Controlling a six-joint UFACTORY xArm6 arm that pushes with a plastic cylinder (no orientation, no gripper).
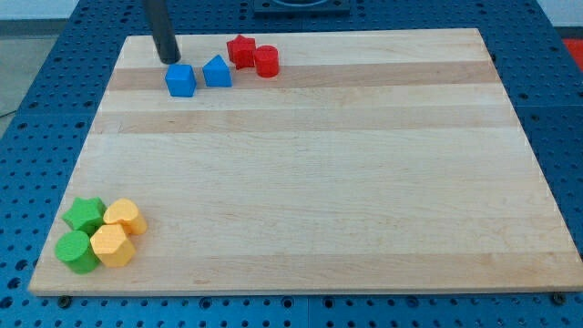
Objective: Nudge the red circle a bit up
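The red circle (266, 61) is a short red cylinder near the top edge of the wooden board (301, 182), left of centre. A red star-shaped block (241, 50) touches it on its left. My tip (169, 59) is down on the board at the top left, well to the left of the red circle. It stands just above and left of a blue cube (180, 80). A blue triangular block (217, 71) lies between the blue cube and the red blocks.
At the bottom left corner sit a green star (84, 216), a green cylinder (76, 251), a yellow heart (126, 217) and a yellow hexagon-like block (112, 245), clustered together. Blue perforated table surrounds the board.
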